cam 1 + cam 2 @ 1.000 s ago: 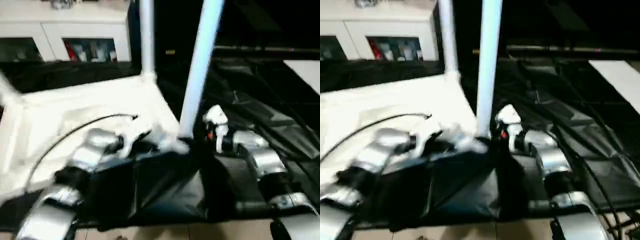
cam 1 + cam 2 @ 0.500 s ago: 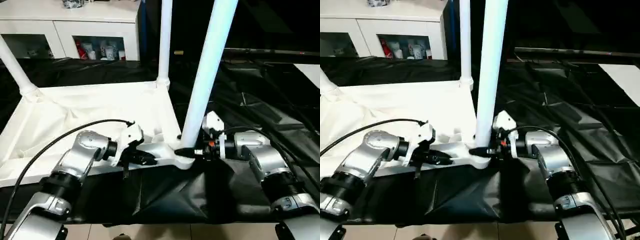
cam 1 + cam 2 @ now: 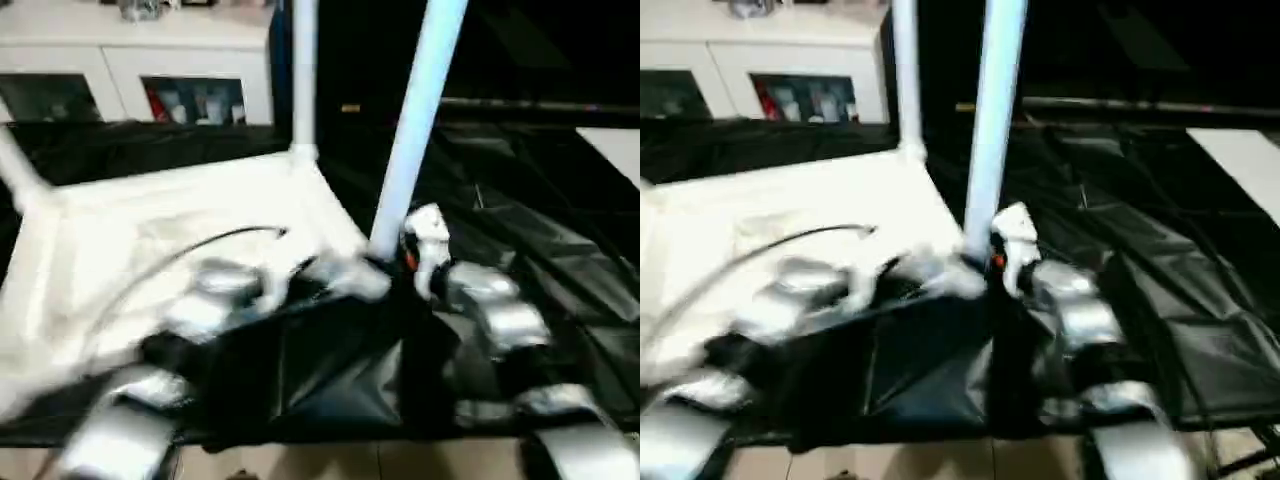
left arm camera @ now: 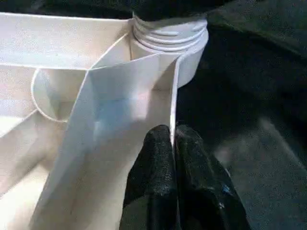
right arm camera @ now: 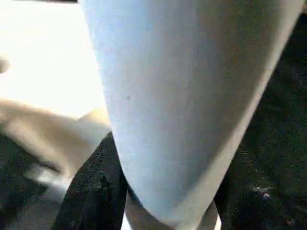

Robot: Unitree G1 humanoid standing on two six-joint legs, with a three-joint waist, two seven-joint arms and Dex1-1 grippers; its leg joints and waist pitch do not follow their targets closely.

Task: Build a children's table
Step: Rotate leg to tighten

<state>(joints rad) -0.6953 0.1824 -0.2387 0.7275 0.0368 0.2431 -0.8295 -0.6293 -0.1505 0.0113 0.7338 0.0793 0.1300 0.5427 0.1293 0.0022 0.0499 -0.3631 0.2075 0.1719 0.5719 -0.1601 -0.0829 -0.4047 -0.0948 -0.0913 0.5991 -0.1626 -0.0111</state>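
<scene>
While the tabletop [image 3: 180, 220] lies upside down on the black sheet [image 3: 540, 240], the left eye view shows three legs standing up from its corners: the near leg [image 3: 415, 120], a far one [image 3: 303, 70] and one at the far left corner [image 3: 20, 180]. The left gripper [image 3: 305, 275] sits at the near edge of the tabletop, and the right gripper [image 3: 395, 262] is at the foot of the near leg. A white cabinet [image 3: 130, 60] stands behind.

In the right eye view the same near leg [image 3: 995, 120] rises from the corner nearest the robot, and it looks a little tilted, not fully upright.

In the left wrist view, the two black fingers [image 4: 158, 167] are pressed together on the thin rim [image 4: 173, 110] of the tabletop, just below the round corner socket [image 4: 168, 43] with its thread rings. This pinch holds the board steady.

In the right wrist view, the right fingers [image 5: 93, 191] stand on both sides of the leg's base [image 5: 163, 120] and seem to clasp it, half spread around its width.

The step in hand is probably to seat this leg in its socket. To do it well, the left pinch should not slip off the thin rim, and the right gripper should keep the leg straight over the socket when it turns or presses, because a tilted leg may jam in the thread.
</scene>
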